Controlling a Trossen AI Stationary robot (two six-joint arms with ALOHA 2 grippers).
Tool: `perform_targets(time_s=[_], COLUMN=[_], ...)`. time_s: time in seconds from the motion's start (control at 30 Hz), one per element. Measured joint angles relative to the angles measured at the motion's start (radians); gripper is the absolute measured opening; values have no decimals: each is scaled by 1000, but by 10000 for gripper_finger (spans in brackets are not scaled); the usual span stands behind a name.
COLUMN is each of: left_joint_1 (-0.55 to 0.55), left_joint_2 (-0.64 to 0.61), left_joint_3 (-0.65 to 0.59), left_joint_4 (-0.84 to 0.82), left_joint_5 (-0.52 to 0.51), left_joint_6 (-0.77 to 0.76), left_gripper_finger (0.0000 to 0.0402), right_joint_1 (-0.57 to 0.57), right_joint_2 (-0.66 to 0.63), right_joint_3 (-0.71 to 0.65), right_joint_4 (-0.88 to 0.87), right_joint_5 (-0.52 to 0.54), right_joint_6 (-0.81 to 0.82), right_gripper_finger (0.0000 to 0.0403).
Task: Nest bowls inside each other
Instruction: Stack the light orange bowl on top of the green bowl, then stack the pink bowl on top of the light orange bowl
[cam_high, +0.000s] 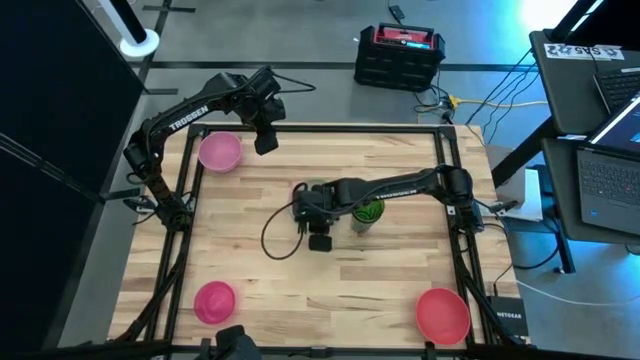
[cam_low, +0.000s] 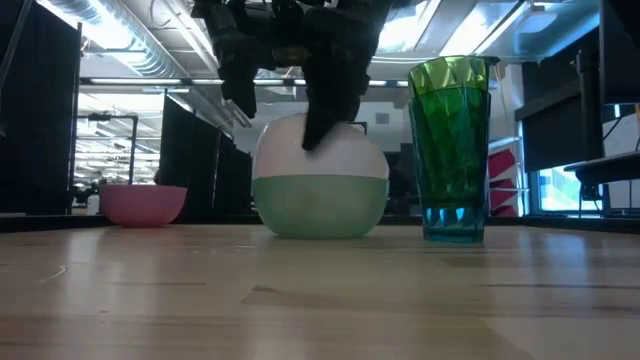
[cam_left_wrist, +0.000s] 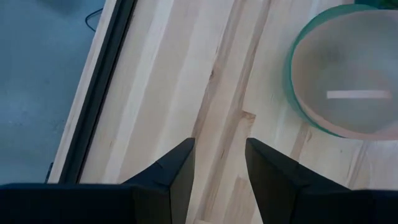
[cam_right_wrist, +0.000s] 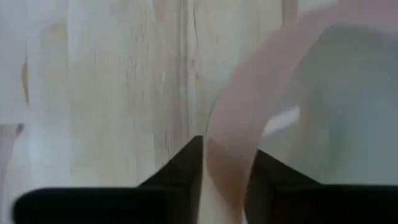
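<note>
Right tool (cam_right_wrist: 225, 163), fingers straddling the pale pink bowl's (cam_right_wrist: 233, 134) rim, apparently releasing it inside the mint-green bowl (cam_low: 320, 205) at mid-counter (cam_high: 330, 270); next: lift clear, fetch another bowl.

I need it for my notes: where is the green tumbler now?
In the high view the green tumbler stands upright near the table's middle, beside the right arm; in the low view it is right of the mint-green bowl.
</note>
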Motion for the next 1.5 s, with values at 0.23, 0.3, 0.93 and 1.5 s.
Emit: perform_targets(time_s=[0.23,0.3,0.93,1.5], left_joint_1=[0,0,-2,-100], left_joint_2=[0,0,0,-54], left_joint_3=[0,0,0,30], left_joint_4=[0,0,-10,-38], left_joint_5=[0,0,1,-126], left_joint_6=[2,2,-29,-75], left_gripper_finger=[129,129,129,129], right_joint_1=[-1,-1,0,17], right_joint_2=[-1,-3,69,-64], right_joint_3=[105,139,154,545], right_joint_4=[-55,-50,-20,-503], right_joint_5=[60,77,19,409], right_joint_6=[-38,-59,-76,-133], right_gripper_finger=[174,183,174,172])
